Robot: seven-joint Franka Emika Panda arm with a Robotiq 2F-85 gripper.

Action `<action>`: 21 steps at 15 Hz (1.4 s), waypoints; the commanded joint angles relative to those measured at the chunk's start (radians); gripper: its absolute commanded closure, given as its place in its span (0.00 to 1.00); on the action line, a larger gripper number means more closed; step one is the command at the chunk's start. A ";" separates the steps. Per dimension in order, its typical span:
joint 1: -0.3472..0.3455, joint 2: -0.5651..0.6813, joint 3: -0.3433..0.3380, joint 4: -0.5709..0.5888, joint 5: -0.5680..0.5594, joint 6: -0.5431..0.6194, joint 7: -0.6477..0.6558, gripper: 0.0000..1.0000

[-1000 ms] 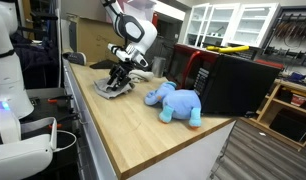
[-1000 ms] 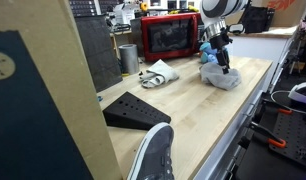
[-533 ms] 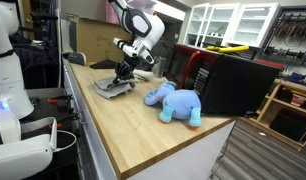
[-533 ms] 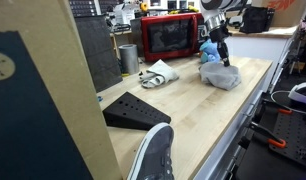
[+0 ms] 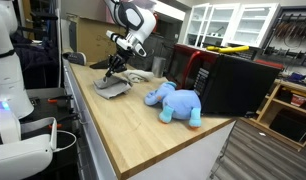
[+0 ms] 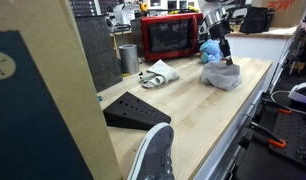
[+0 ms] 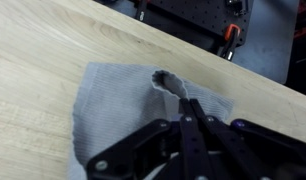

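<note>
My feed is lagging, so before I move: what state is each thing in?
pincer: shut on the grey cloth
grey cloth: pinched up at one spot, rest lying on the table
blue plush elephant: lying on the table, untouched
red microwave: door shut
white rag: crumpled on the table

Pretty clearly a robotics lab or workshop. There's a long butcher-block workbench (image 5: 143, 135) with a robot arm (image 5: 128, 18) working over it, and what looks like the arm's own white base alongside, though it's cut off by the frame. Tools hang on a wall rack (image 5: 293, 35), a black perforated mounting plate (image 7: 193, 8) sits past the bench edge, and there's a red microwave (image 6: 171, 35) and white glass-door cabinets (image 5: 233, 22)
</note>
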 commanded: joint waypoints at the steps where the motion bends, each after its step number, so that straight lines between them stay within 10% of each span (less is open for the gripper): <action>1: 0.049 -0.161 0.025 -0.114 0.033 0.046 -0.010 0.99; 12: 0.295 -0.419 0.118 -0.219 0.259 0.219 0.050 0.99; 13: 0.314 -0.427 0.132 -0.228 0.280 0.231 0.080 0.72; 21: 0.330 -0.452 0.093 -0.189 0.323 0.242 0.121 0.20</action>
